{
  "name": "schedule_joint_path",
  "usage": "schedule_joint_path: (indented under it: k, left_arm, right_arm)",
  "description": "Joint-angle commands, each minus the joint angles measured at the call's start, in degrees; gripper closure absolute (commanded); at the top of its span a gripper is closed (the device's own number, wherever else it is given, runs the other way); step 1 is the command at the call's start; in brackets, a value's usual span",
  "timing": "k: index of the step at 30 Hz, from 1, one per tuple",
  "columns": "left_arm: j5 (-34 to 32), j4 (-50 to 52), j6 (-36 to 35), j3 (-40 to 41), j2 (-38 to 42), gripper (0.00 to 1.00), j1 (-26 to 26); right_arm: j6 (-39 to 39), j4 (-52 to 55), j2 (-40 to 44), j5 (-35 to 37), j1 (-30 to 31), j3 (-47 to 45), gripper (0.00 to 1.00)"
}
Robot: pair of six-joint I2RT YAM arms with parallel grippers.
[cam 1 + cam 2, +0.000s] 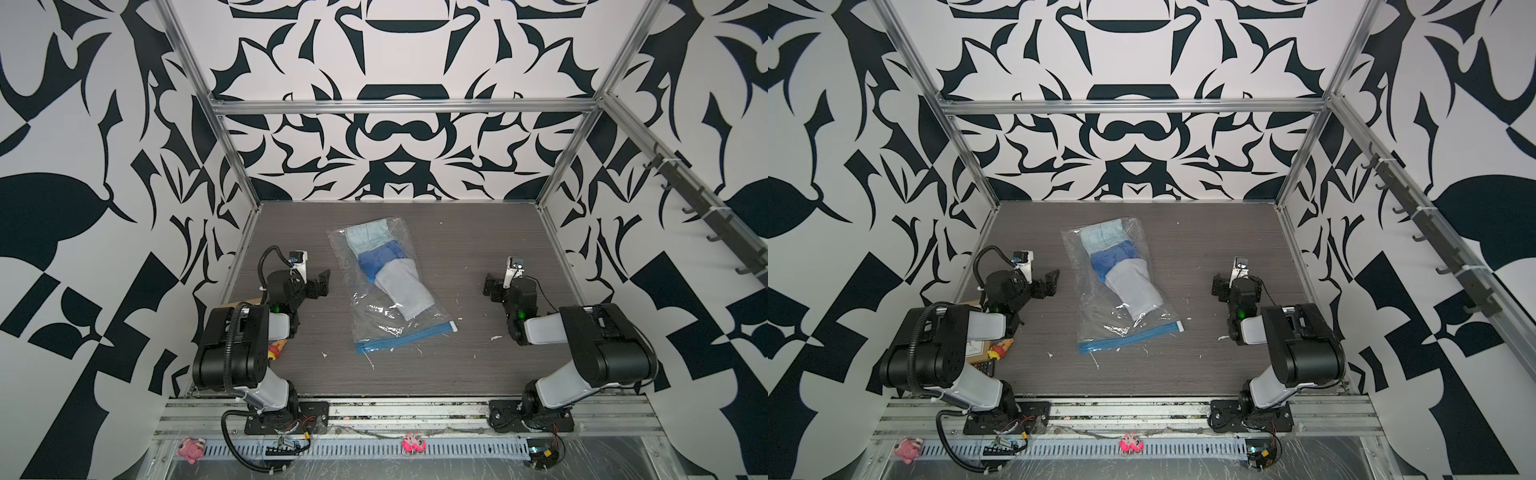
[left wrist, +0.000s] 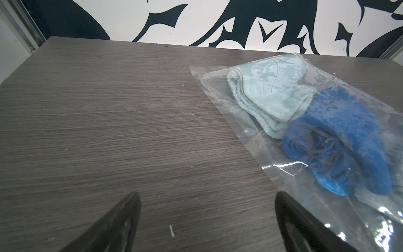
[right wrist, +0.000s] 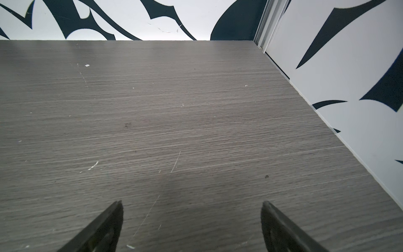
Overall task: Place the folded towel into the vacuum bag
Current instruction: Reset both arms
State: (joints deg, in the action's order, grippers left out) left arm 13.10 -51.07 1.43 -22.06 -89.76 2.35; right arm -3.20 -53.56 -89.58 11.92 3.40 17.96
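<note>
Left gripper (image 1: 322, 282), right gripper (image 1: 490, 286): splayed wide, empty, at 9 and 3 o'clock of clear crinkly plastic vacuum bag (image 1: 374, 328); grey folded towel (image 1: 401, 291) inside, glare-smeared.

Black-and-white patterned walls (image 1: 399, 158) enclose 3 sides of a grey wood-grain tabletop (image 1: 457, 257) — aluminium rails (image 1: 399, 107) frame them, a hook rack (image 1: 706, 208) on 1 wall.

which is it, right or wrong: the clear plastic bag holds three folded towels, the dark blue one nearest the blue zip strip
Wrong: both top views show the pale grey folded towel nearest the blue zip strip of the clear plastic bag; the dark blue towel lies in the middle.
</note>
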Motion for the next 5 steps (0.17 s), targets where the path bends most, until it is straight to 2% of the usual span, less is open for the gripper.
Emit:
schedule_joint_path:
  k: [1,5]
  left_arm:
    - [0.1,-0.3,-0.7,-0.4,-0.6,0.01,0.1]
    - [-0.2,-1.3,-0.5,0.5,0.1,0.01,0.1]
  right_arm:
    - [0.2,-0.8,0.8,-0.3,-0.2,1.1,0.01]
    - [0.2,-0.8,0.8,-0.4,-0.2,1.1,0.01]
